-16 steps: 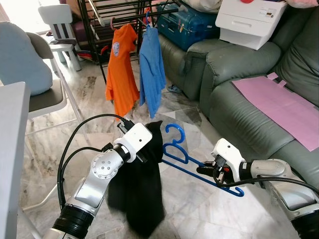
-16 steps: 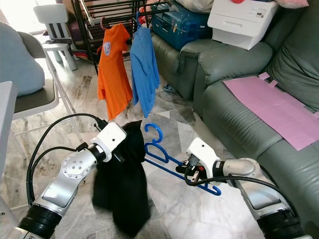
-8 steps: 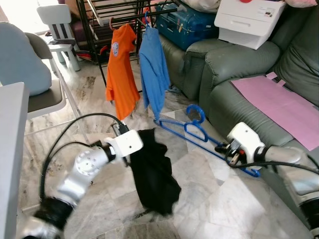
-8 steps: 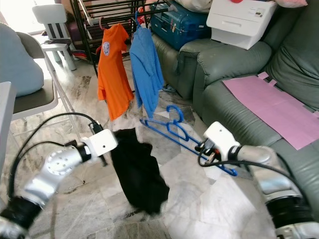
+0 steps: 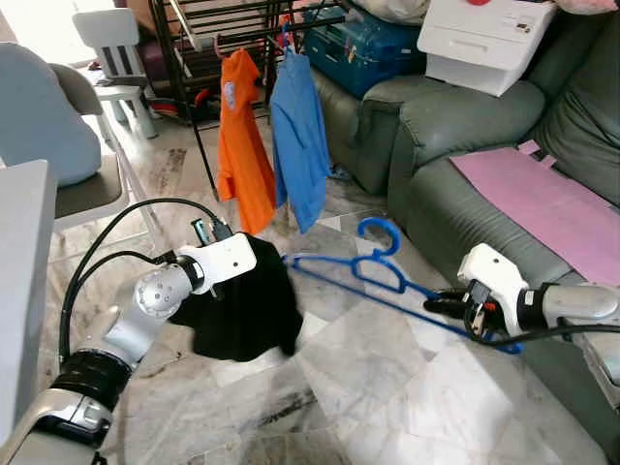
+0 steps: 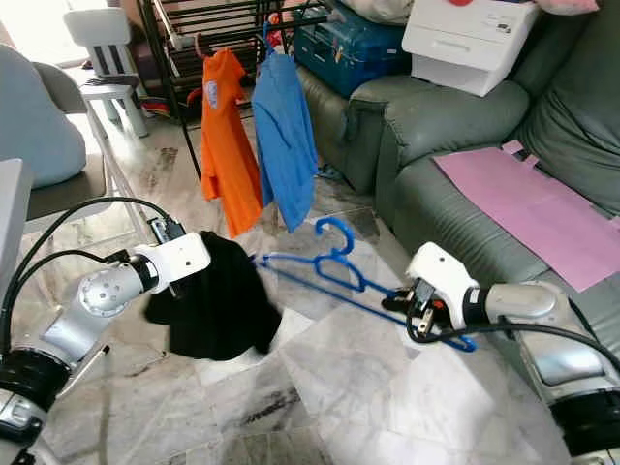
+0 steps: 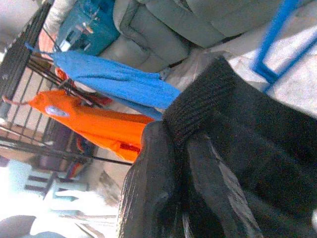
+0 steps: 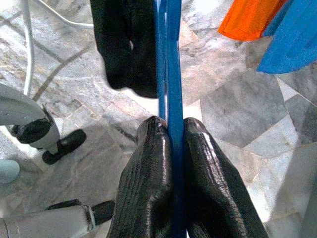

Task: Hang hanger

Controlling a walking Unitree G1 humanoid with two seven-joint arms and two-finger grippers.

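Between the pinched fingers of the right gripper (image 8: 171, 148) sits one end of the blue hanger (image 6: 334, 266), clamped tight. From there the hanger reaches out level over the floor toward the left gripper (image 5: 225, 263), its hook standing up about midway along. The left gripper is closed on a black garment (image 6: 218, 300) that hangs just beside the hanger's far tip, apparently not yet threaded onto it, though the overlap is hard to read. Beyond both, the rack (image 5: 247, 15) carries an orange shirt (image 5: 242, 145) and a blue shirt (image 5: 300, 145). Hanging has not begun; dressing the hanger and hooking it on the rack remain. Compared with half a second ago, the hanger sits higher and flatter, and the garment has bunched up closer under the left gripper.
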